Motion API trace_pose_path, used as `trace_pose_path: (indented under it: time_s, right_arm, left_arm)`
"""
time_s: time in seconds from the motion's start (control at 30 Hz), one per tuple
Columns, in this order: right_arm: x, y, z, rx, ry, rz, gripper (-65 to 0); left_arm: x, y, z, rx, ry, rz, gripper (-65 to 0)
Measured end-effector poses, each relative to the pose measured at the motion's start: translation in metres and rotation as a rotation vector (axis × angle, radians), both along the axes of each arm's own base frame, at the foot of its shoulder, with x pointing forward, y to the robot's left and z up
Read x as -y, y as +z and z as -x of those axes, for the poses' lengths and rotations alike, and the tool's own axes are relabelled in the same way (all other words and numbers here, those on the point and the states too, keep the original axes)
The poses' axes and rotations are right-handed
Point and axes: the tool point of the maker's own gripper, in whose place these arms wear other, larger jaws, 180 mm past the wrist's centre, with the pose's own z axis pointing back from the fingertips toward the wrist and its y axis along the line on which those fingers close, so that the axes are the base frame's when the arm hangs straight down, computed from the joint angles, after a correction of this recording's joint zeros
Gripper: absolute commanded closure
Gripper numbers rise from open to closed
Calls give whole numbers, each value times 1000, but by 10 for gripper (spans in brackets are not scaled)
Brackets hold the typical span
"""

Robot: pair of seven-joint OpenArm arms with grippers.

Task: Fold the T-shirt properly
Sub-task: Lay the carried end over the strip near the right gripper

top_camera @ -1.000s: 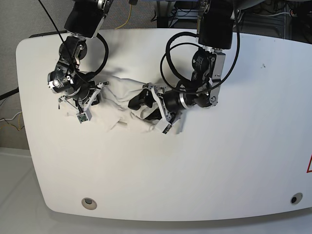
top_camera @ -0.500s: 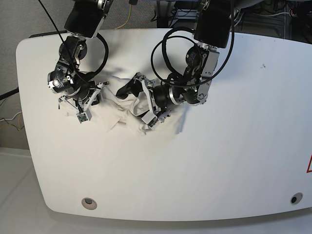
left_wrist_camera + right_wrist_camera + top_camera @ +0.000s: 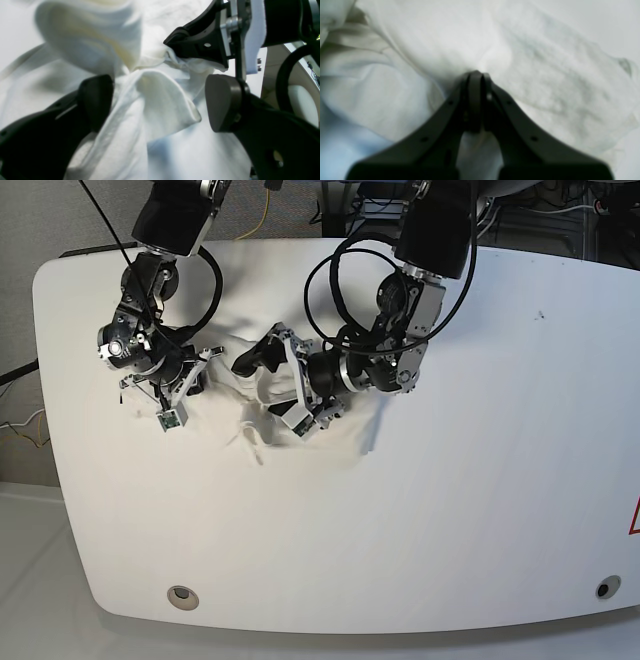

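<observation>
The T-shirt (image 3: 228, 383) is a crumpled white heap on the table between my two grippers; no print shows. My left gripper (image 3: 260, 395) is open and astride a raised fold of the shirt (image 3: 160, 107), with one finger (image 3: 95, 100) on each side of it. My right gripper (image 3: 200, 370) is shut on the shirt's edge at the heap's right end. The right wrist view shows it (image 3: 475, 75) pinching the white cloth (image 3: 545, 82). It also shows in the left wrist view (image 3: 172, 46), just beyond the fold, holding cloth.
The white table (image 3: 400, 530) runs wide to the left and front of the heap. Its right edge is close to the right arm. Black cables loop from both arms above the shirt. Two round holes sit near the front edge.
My left gripper has moved right across the shirt toward the right gripper, pushing the cloth into a tighter heap. The right gripper has stayed shut in place.
</observation>
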Motion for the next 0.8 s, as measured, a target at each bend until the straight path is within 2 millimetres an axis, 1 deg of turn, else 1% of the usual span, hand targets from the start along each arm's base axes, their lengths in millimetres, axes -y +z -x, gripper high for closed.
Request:
trace_pose_path:
  time_s: [0.27, 0.47, 0.57, 0.67, 0.8]
  right_arm:
    - [1, 0, 0, 0, 1, 1, 0]
    - [1, 0, 0, 0, 0, 2, 0]
    - [1, 0, 0, 0, 0, 1, 0]
    - [1, 0, 1, 1, -1, 0, 0]
    - [1, 0, 1, 1, -1, 1, 0]
  left_arm:
    - [5, 2, 3, 4, -16, 4, -550]
    - [1, 2, 0, 4, -2, 3, -550]
    - [-6, 4, -4, 5, 15, -5, -550]
    - [-15, 10, -10, 25, 31, -31, -550]
    - [-22, 32, -19, 91, 49, -25, -550]
